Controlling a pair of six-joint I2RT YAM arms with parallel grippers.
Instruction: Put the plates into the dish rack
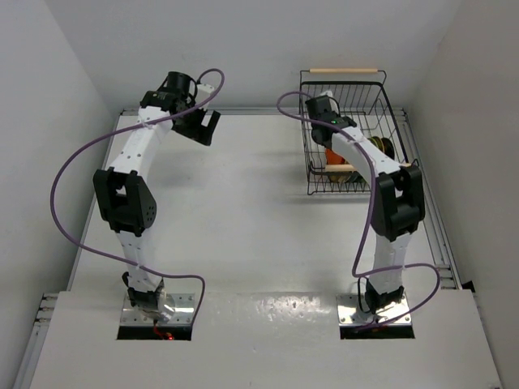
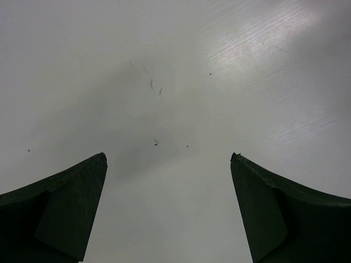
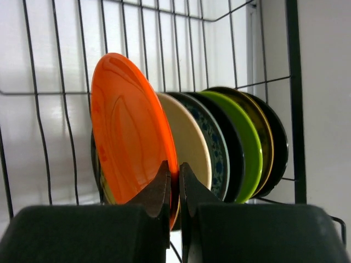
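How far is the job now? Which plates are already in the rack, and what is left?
Nearly done. Six plates stand on edge in the rack, from the cream plate to the last black plate. In hand: the right gripper pinches the orange plate, upright beside them inside the rack. The left gripper hangs open over the table. Left: only to let go; no plate shows outside the rack.

Top view high over the near edge of the table [image 1: 243, 211], looking down across everything, left wrist view close above bare table, facing down, right wrist view at the rack [image 3: 290, 109], looking slantwise down, very near the plates [image 3: 189, 142], rack shared with top view.
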